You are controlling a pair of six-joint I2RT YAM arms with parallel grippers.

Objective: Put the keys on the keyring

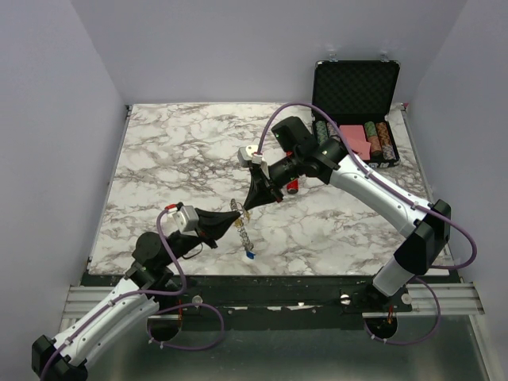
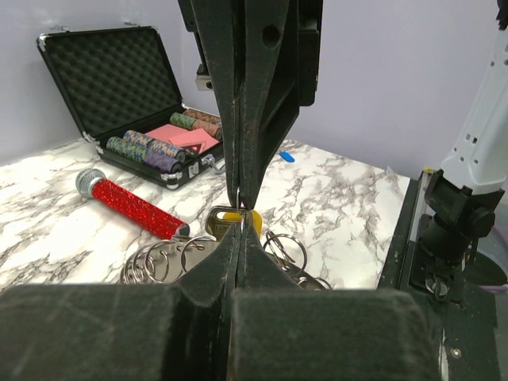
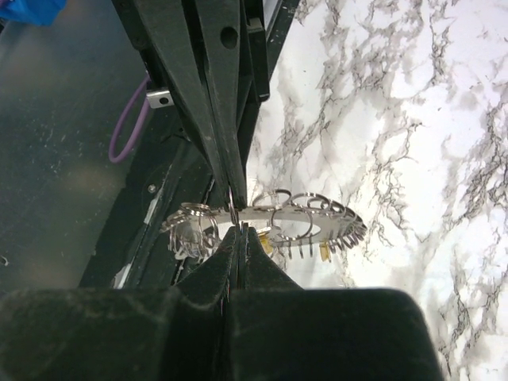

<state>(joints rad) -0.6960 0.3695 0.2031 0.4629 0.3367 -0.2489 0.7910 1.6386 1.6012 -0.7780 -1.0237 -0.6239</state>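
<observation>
Nearest the arm bases, a blue-headed key (image 1: 250,255) shows just on the near side of the ring. From above I cannot tell whether it dangles from the ring or lies on the counter (image 1: 175,159). Just beyond it the left claw (image 2: 242,232) is pinched fully shut on the wire of the keyring (image 3: 279,213), which seems held up off the marble, its small loops fanned out to either side. The right claw (image 3: 236,234) meets it tip to tip, likewise closed, but on a small key, probably so that one steadies the ring while the other works the key on. A yellow-headed key (image 2: 230,216) sits right behind the tips. Farther back lie the red cylinder (image 2: 131,206) and, against the wall, the open case (image 2: 111,75) of poker chips (image 2: 151,152).
</observation>
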